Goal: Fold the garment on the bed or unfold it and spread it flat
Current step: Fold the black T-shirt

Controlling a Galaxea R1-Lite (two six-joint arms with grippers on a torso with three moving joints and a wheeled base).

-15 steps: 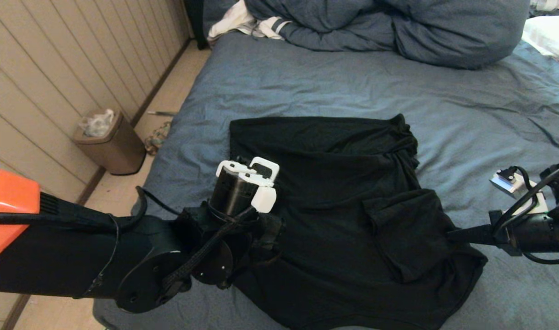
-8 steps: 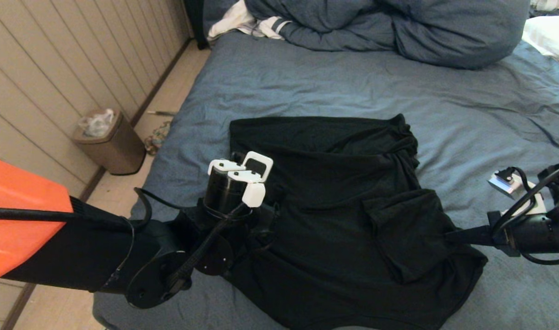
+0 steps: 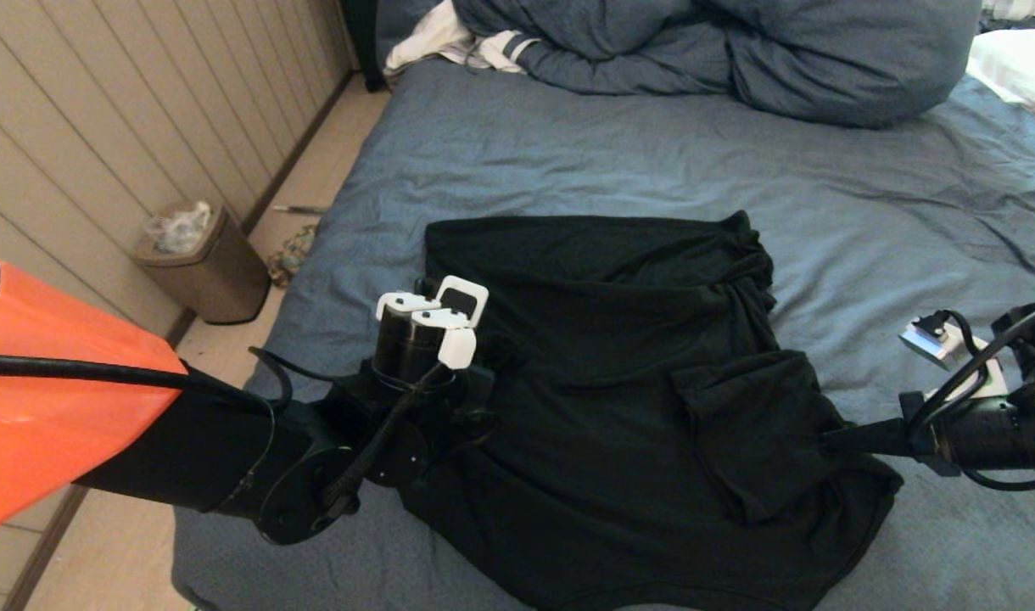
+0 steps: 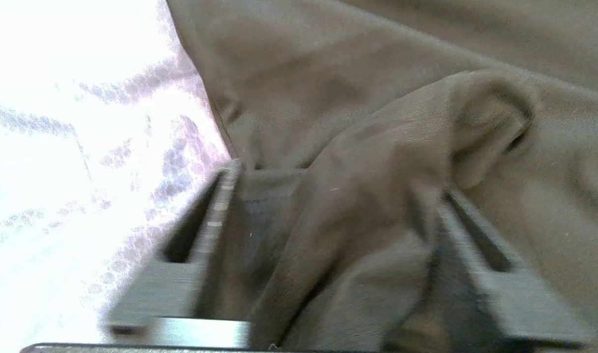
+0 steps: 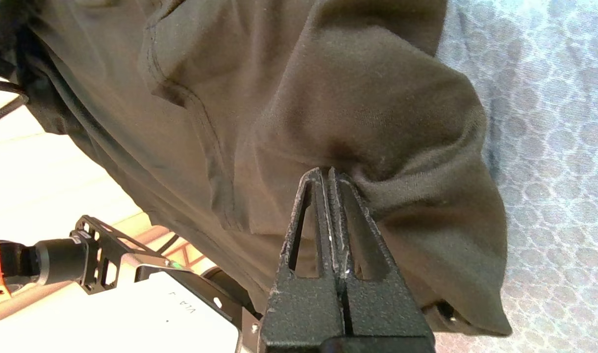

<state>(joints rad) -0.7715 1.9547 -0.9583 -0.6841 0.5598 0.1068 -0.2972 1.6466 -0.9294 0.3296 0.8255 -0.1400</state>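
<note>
So the black T-shirt [image 3: 619,399] is lying rumpled across the lower middle of the head view, on the blue-grey bed [image 3: 568,153], with its collar end at the bottom of the frame. No print showing from here, just dark cloth with a loose flap sitting on top toward the right. It's neither folded nor flat yet, I'd say somewhere in the middle.

The right gripper [image 5: 328,172] comes in from the right edge of the head view and is clamped tight on a pinch of the shirt's right side, fingers pressed together with fabric bunched at the tips. The left gripper [image 4: 328,196], at the shirt's left edge in the lower left, has its fingers apart with a fat ridge of cloth sitting between them. It isn't squeezing it yet as far as I can see.

What could go wrong, imo: that ridge looks like more than one layer, so if the left one closes there it may grab both front and back and the shirt lifts as a lump. Also thin jersey slips, so a shallow bite could pull free once both arms tension it.

Further out: bunched duvet [image 3: 713,51] along the top, a bin [image 3: 202,263] on the floor at left.
</note>
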